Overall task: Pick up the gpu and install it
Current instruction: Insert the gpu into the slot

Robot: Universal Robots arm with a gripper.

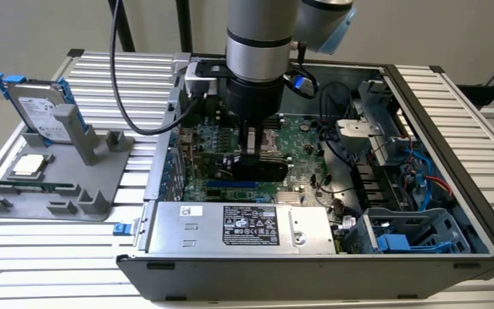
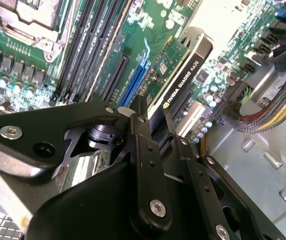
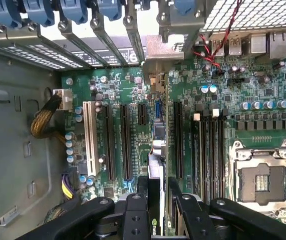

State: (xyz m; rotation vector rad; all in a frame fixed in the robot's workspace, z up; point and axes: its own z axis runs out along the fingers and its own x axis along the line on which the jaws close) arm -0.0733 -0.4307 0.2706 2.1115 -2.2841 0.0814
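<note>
Right now the gripper (image 1: 252, 154) has its jaws clamped on the gpu (image 2: 183, 65), holding the card on edge just above the motherboard (image 3: 263, 120). It hangs over the expansion slots (image 3: 125, 145), inside the open computer case (image 1: 453, 129).

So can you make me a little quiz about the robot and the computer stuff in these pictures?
1. True or false: the black gripper is shut on the gpu, the flat card with a green board and black cooler.
2. Where is the silver hard drive with the blue frame? A) upright on the grey plastic stand B) inside the computer C) in the gripper
3. Fill the gap: the gpu is held over the big green ____ in the open dark metal computer case.

Key: 1 true; 2 A; 3 motherboard.
</note>
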